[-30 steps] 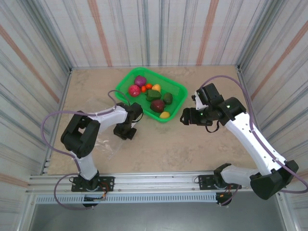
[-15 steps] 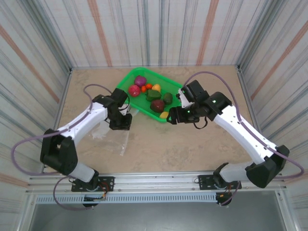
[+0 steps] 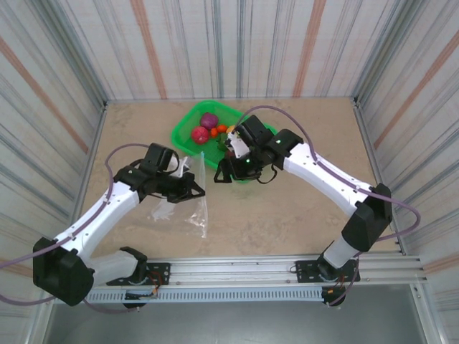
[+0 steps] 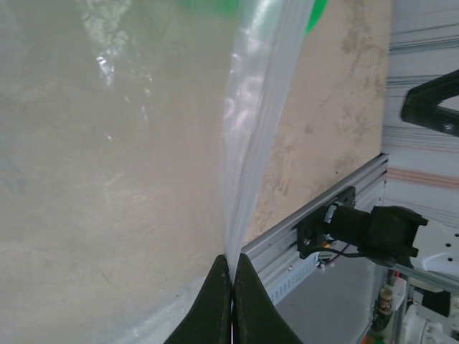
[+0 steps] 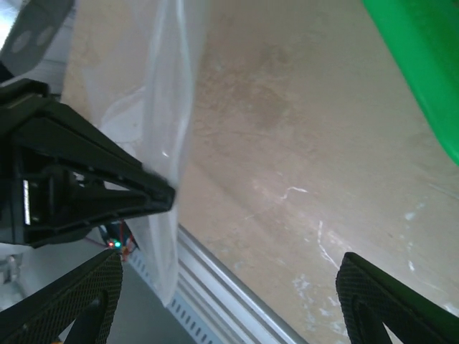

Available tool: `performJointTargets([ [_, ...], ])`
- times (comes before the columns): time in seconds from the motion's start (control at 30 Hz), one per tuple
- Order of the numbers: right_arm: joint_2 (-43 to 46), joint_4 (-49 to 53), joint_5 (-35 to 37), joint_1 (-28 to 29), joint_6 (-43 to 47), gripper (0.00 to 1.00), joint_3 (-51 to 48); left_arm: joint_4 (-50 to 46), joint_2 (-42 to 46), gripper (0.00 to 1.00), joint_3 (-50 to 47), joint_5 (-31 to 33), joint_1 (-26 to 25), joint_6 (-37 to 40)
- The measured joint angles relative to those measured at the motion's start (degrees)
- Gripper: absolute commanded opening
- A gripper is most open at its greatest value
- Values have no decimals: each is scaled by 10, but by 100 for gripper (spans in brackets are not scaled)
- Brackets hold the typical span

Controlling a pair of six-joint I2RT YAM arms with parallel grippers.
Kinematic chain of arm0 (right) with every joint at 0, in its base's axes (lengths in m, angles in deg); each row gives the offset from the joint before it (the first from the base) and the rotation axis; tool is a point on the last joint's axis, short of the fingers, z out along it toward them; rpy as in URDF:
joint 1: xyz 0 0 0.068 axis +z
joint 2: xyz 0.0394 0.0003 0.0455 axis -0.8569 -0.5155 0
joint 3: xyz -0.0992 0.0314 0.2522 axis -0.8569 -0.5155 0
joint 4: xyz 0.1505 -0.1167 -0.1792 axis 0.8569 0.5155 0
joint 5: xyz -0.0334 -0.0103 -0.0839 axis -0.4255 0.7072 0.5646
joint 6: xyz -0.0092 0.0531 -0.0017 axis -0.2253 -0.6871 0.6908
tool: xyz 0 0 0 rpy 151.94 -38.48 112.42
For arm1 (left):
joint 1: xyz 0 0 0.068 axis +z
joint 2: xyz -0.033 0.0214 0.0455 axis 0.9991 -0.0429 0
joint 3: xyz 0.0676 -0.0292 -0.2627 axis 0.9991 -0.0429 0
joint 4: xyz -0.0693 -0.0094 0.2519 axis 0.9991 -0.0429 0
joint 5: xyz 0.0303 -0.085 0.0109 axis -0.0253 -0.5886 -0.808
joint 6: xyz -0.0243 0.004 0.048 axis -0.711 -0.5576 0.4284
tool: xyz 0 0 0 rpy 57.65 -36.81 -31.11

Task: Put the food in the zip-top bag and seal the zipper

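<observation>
The green basket (image 3: 182,127) sits toward the far side of the counter (image 3: 287,215), and the food (image 3: 209,120) lies inside it. A purple piece is at its far left end, with a red piece (image 3: 200,134) touching it on the near side and a small orange one (image 3: 221,129) just to the right. The right arm crosses over the basket's right half and hides what lies there.

The clear bag (image 3: 201,213) is just in front of the basket's near left corner. The left end effector (image 3: 195,188) has its fingers (image 4: 215,301) pressed together, clamped on a thin edge of the plastic. In the left wrist view the bag (image 4: 251,122) rises from that pinch as a folded sheet, with a sliver of the basket (image 4: 316,16) beyond it. I cannot make out the slider.

The right end effector (image 3: 223,170) hovers over the basket's near rim, close to the bag. Its fingers (image 5: 72,304) stand wide apart with nothing between them. Its wrist camera looks past them at the counter (image 5: 287,143), the basket (image 5: 423,64) at upper right, the bag (image 5: 171,107) and the left end effector (image 5: 161,195) gripping it.
</observation>
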State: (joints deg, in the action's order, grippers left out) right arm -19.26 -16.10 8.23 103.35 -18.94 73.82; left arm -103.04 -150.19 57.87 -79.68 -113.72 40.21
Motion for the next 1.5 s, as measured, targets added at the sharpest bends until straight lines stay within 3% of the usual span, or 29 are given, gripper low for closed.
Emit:
performJointTargets([
  [0.13,-25,-17,-19,8,-4,78,13,24,7,0,-12,-20,0,-11],
  [0.47,-98,-6,7,26,-15,63,62,40,8,0,-12,-31,0,-14],
  [0.87,-121,31,48,30,-30,11,89,37,16,0,-12,-27,-2,-12],
  [0.93,-121,30,48,30,-30,6,89,36,16,0,-12,-24,-2,-10],
  [1.07,-121,31,48,30,-34,7,89,25,16,0,-11,-8,-2,-8],
  [1.23,-127,30,43,30,-40,34,89,11,16,0,0,5,-2,-5],
  [1.3,-133,30,40,30,-40,38,89,10,16,0,9,6,-2,-5],
  [1.4,-141,24,26,28,-41,39,89,10,17,0,18,6,-2,-5],
  [1.5,-145,9,8,23,-42,29,89,9,21,0,18,6,-2,-5],
])
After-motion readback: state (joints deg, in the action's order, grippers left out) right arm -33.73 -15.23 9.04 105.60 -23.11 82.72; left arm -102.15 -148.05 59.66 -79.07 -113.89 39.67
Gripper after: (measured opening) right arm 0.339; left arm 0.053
